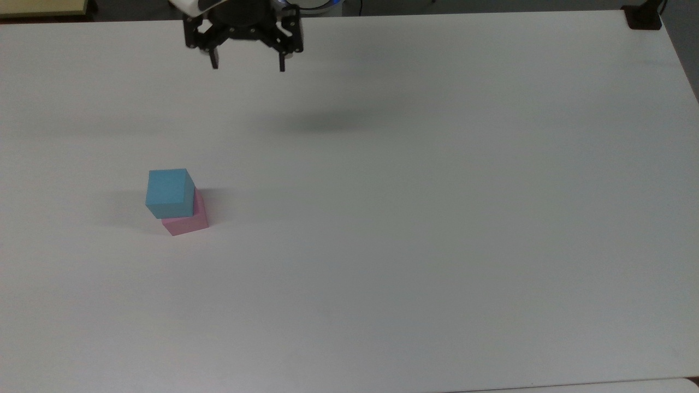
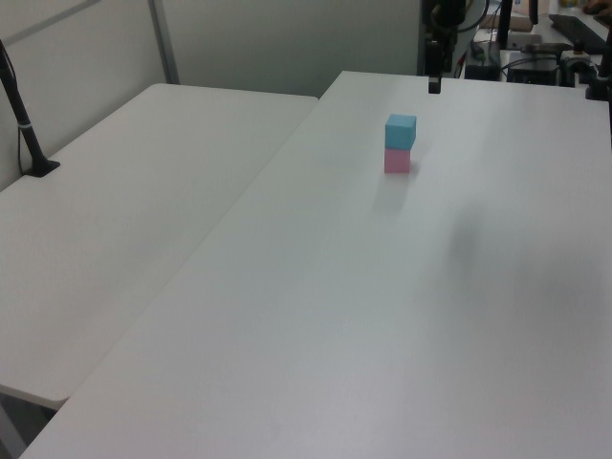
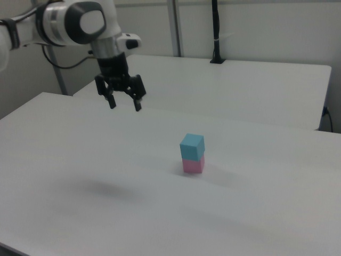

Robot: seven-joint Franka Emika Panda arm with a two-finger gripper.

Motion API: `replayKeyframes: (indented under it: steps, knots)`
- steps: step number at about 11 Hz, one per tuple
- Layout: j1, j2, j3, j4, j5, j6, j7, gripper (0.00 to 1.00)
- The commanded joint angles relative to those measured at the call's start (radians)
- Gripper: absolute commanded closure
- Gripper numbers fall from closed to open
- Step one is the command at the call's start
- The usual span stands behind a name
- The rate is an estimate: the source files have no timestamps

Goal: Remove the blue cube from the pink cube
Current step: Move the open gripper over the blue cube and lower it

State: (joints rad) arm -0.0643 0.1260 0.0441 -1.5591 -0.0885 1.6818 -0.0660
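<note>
Sky-blue matte blue cube [image 1: 170, 192] squarely atop the pale pink cube [image 1: 189, 222], claw [image 1: 247, 61] spread wide, well apart.

White table [image 1: 437, 218]; black post [image 2: 21, 120]

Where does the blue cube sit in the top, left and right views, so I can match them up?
Top view: the blue cube sits left of centre, stacked on the pink cube.
Left view: upper right of centre, on the far part of the table.
Right view: near the middle, slightly right.
Shared landmark: the pink cube directly beneath it. The open pincer hovers apart from the stack.
</note>
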Motion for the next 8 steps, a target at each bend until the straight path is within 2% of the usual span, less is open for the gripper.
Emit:
replayKeyframes:
  steps: [1, 3, 8]
  knots:
    - [-0.083, 0.101, -0.009, 0.024, 0.007, 0.169, -0.097, 0.00]
    - [-0.135, 0.168, -0.012, 0.028, 0.003, 0.238, -0.119, 0.00]
    - [-0.166, 0.284, -0.017, 0.039, -0.033, 0.407, -0.124, 0.00]
